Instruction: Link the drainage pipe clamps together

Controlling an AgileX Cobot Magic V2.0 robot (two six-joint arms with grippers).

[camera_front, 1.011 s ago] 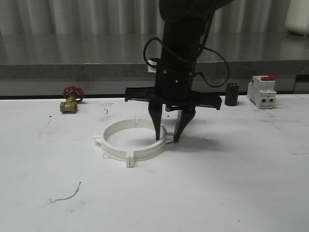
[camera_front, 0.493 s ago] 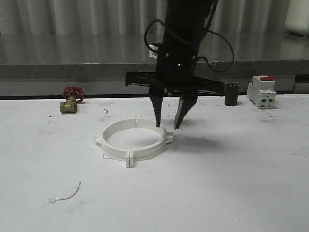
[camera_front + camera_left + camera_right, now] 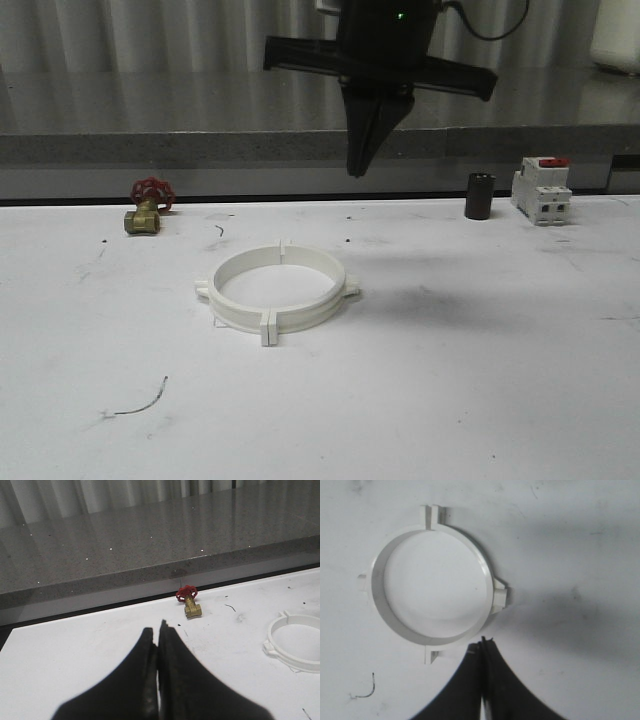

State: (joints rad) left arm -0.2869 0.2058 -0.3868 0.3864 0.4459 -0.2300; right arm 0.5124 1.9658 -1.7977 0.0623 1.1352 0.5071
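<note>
Judging from how the pieces lie, the joining looks essentially done: the two drainage pipe clamps (image 3: 277, 291) sit end to end on the white table (image 3: 480, 400) as one closed ring, their flat end tabs meeting at the near side and again at the far side, with a small lug sticking out at each flank. Seen from above in the right wrist view, the ring (image 3: 433, 591) reads as a clean circle, though a thin seam shows between the paired tabs (whether they have actually latched or merely touch, I cannot tell). The right gripper (image 3: 362, 165) hangs high above the table, well clear of the ring, its fingers pressed together with nothing between them. The left gripper (image 3: 159, 635) is likewise closed and empty, off to the side over bare tabletop, the ring near it but apart. What may remain is only a check or a press on the tabs. The tabletop is matte white with faint scuffs and a stray thread; along its far edge stand a brass valve with a red handle (image 3: 147, 207), a dark cylinder (image 3: 480, 196) and a white breaker with a red top (image 3: 542, 190), before a grey speckled ledge.
</note>
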